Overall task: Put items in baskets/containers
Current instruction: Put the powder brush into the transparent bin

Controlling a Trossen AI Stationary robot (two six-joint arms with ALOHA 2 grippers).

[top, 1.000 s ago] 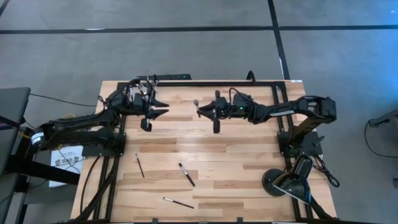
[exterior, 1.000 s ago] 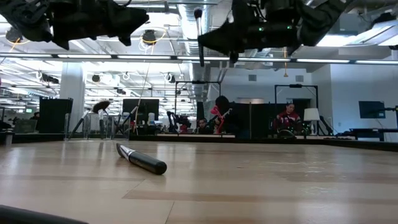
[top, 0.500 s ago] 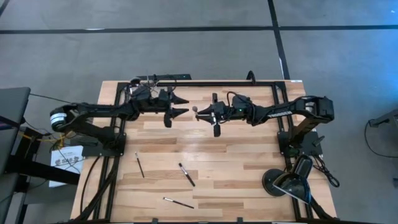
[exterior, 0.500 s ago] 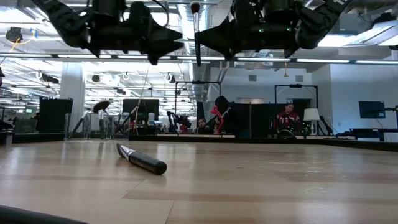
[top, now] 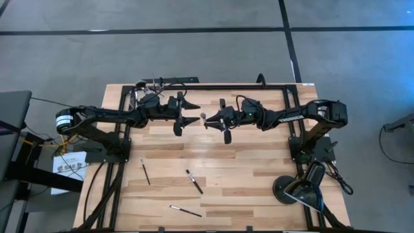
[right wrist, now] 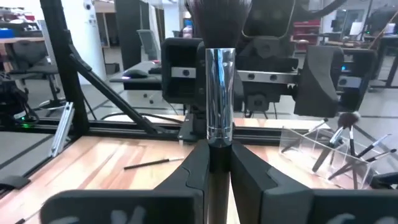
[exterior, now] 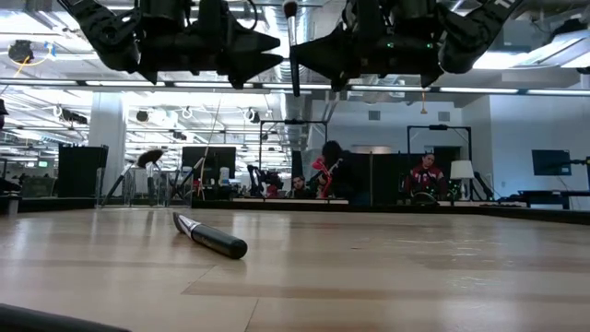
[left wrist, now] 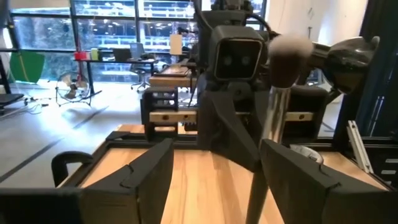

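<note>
My right gripper (top: 208,118) hovers high over the table's far middle, shut on a makeup brush (exterior: 293,51). The brush has a silvery ferrule (right wrist: 219,93) and a dark bristle head. My left gripper (top: 194,111) faces it from the left, open. Its fingertips (left wrist: 292,168) stand just short of the brush shaft (left wrist: 268,124) without touching it. A clear cup (right wrist: 329,149) holding several brushes lies at the far left. Three more brushes (top: 145,171), (top: 194,181), (top: 185,210) lie flat on the near half. My right gripper pinches the brush's dark handle (right wrist: 219,146) just below the ferrule, between its two fingers. The fingers come level from the table's right and lie across the brush. The brush stands upright, bristle head up, lifted well clear of the table.
A black lamp (top: 301,188) stands at the near right corner. A black frame rail (top: 220,86) runs along the table's far edge. In the low view one brush (exterior: 210,238) lies on the wood in front. People sit in the room behind.
My left gripper has swung toward the table's right, from beside the far left corner to right in front of the held brush. My right gripper and the upright brush have stayed where they were.
</note>
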